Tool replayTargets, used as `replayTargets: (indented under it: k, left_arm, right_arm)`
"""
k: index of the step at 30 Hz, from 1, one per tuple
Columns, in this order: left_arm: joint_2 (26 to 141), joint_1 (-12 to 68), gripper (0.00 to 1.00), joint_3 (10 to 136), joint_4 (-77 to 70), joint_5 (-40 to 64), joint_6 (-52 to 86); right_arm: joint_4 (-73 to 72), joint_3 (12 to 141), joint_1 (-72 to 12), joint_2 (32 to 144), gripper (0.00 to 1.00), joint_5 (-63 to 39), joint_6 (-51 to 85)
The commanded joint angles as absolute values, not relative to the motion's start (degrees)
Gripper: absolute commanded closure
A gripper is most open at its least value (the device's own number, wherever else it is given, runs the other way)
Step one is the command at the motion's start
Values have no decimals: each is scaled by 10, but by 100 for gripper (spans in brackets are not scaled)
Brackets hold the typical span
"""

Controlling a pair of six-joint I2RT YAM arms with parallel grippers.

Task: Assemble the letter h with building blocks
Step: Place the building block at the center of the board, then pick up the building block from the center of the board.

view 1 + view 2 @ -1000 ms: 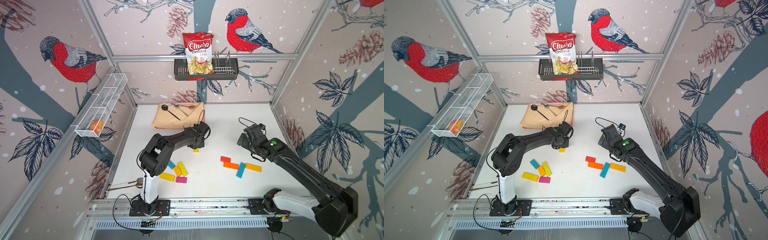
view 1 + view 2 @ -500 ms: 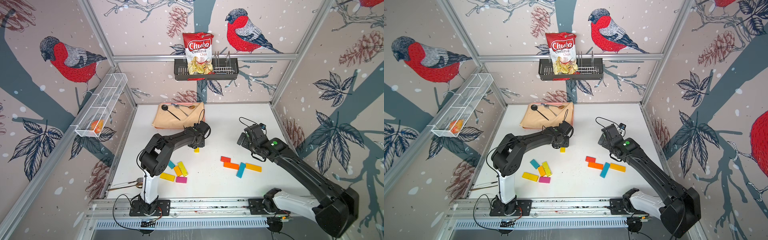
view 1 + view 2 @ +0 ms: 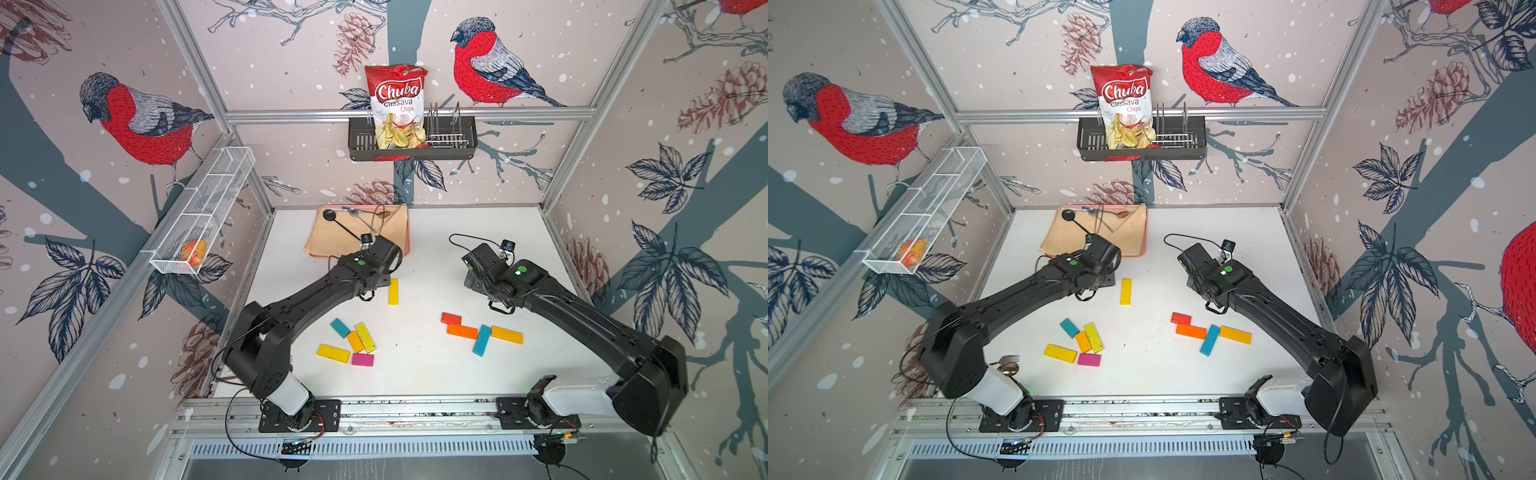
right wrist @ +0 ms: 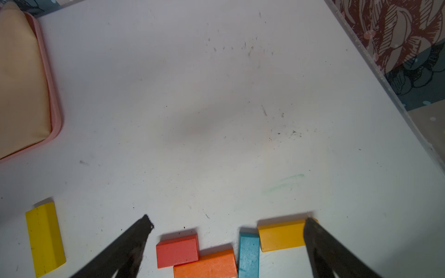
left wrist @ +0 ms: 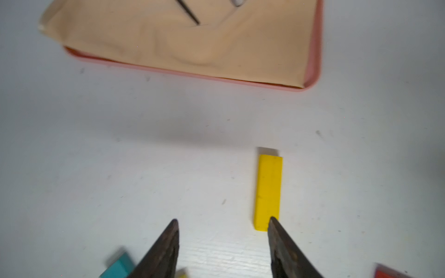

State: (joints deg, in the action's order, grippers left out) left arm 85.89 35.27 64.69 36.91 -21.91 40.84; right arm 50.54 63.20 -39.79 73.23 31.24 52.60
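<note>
The left arm and right arm consist of matte black links. Each rises from a white base segment on a black screwed mounting plate. A round green marker sits on each wrist, where thin black cables loop. The left gripper and right gripper each carry two dark tapered fingers.

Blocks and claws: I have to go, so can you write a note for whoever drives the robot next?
Left claw: open, empty, one fingertip by the end of the lone yellow block.
Right claw: open, empty, over the four right-hand blocks.
Blocks: the lone yellow block lies flat on the white table.
To the left: short teal block, short amber block, tilted yellow block, front yellow block, magenta block.
To the right: red block, orange block, long blue block, long amber block.
Done: perhaps one stroke.
Left: the rest of the h.
</note>
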Motion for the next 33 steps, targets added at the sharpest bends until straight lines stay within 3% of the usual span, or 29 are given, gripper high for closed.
replayTargets:
  k: [1, 4, 8, 29, 33]
  left_arm:
    - [789, 306, 46, 577, 417, -232, 455]
    - [734, 247, 48, 509, 404, -208, 476]
    - [709, 201, 49, 461, 379, -169, 498]
    - [812, 198, 51, 387, 285, -74, 547]
    - [816, 198, 58, 378, 277, -74, 551]
  right_arm:
    - [424, 588, -401, 682, 0, 274, 481]
    - [368, 549, -391, 651, 0, 199, 462]
    - [370, 537, -387, 653, 3, 184, 460]
    - [370, 528, -371, 663, 5, 160, 435]
    - [374, 530, -370, 666, 5, 158, 435]
